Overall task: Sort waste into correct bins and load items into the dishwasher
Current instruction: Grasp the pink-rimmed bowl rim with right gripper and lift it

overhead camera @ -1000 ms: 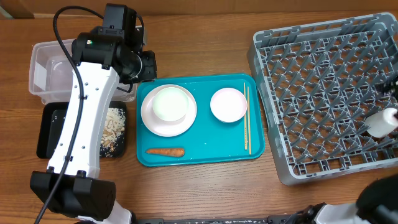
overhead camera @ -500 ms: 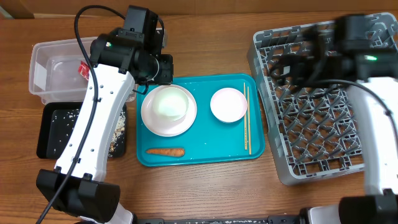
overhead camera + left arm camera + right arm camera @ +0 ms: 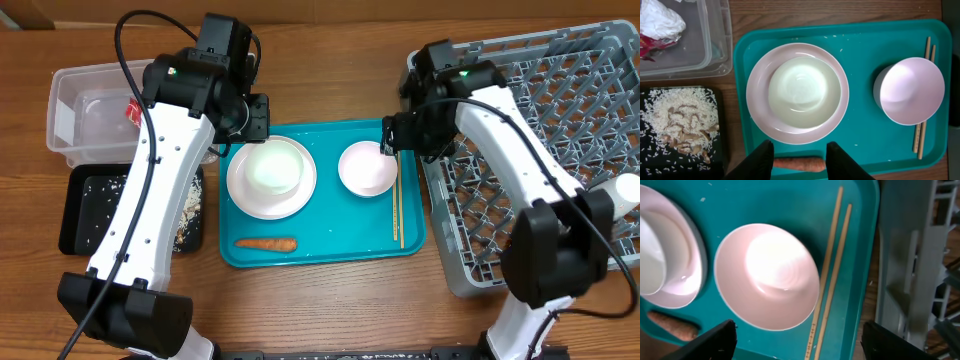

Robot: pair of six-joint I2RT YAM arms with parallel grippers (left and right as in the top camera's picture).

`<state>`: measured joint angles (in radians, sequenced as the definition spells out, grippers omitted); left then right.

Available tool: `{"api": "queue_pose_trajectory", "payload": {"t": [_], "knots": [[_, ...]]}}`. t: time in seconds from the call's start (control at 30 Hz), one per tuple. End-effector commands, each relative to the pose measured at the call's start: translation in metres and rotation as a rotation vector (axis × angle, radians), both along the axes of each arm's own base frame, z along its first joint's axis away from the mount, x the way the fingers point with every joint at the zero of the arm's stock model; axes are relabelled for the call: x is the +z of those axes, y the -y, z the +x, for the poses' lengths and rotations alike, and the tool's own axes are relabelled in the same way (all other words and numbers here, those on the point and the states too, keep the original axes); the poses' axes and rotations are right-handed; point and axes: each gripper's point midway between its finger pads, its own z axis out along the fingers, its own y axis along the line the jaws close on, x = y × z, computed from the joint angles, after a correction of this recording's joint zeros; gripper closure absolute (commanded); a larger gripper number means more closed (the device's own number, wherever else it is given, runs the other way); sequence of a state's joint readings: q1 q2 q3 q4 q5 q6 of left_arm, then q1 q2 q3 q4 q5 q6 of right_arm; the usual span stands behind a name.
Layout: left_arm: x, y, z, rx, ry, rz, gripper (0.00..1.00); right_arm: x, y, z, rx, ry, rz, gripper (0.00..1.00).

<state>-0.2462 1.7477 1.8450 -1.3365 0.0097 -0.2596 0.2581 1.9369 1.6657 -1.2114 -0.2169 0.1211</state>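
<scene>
Room-wise: the teal tray (image 3: 330, 248) sits mid-frame on the desk (image 3: 330, 320) and it's hemmed in on both sides. Its right rim runs just beside the left wall of the grey dish rack (image 3: 560, 110), with only a thin strip of desk between them. Its left rim is just beside the black tray (image 3: 75, 215) holding the rice scraps (image 3: 186, 205). The clear tub (image 3: 70, 125) is in the upper left, its right wall near the teal tray's top-left corner, with the red wrapper (image 3: 132, 110) and a crumpled white tissue (image 3: 657, 20) inside. The wrapper is too small and crumpled to read anything on it. On the teal tray, the round plate (image 3: 240, 195) with a whitish bowl (image 3: 272, 165) stacked on it takes the left half and the pink bowl (image 3: 367, 168) is upper right. The chopsticks (image 3: 397, 205) lie along the right rim, right up against that bowl; can't tell if they touch. The carrot (image 3: 266, 242) lies below the plate near the bottom rim. Open spots are the bare teal patch lower right, between carrot and chopsticks, and the wide desk strip along the bottom of the frame. The left jaws, on the left arm (image 3: 150, 200), are parted and empty, up over the teal tray's top-left corner. The right jaws, on the right arm (image 3: 510, 135), are spread wide with nothing in them, over the tray's upper-right corner by the pink bowl. A small white cup (image 3: 625, 192) shows on the rack at the frame's right edge.
</scene>
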Motion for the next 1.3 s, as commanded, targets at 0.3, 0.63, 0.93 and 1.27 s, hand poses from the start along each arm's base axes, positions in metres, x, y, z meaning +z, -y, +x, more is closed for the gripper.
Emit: {"api": "queue_pose_trajectory", "payload": {"t": [0.3, 0.63, 0.93, 1.27], "knots": [[0.003, -0.006, 0.003, 0.024, 0.014, 0.014, 0.62, -0.063, -0.006, -0.010, -0.010, -0.155, -0.057, 0.28], [0.003, -0.006, 0.002, 0.024, 0.012, 0.014, 0.64, -0.071, -0.001, -0.008, -0.034, -0.155, -0.086, 0.33], [0.003, -0.006, 0.002, 0.024, 0.012, 0.014, 0.64, -0.094, 0.001, -0.024, -0.029, -0.194, -0.099, 0.41], [0.003, -0.006, 0.002, 0.024, 0.011, 0.014, 0.64, -0.081, -0.002, -0.012, -0.048, -0.156, -0.090, 0.80]]}}
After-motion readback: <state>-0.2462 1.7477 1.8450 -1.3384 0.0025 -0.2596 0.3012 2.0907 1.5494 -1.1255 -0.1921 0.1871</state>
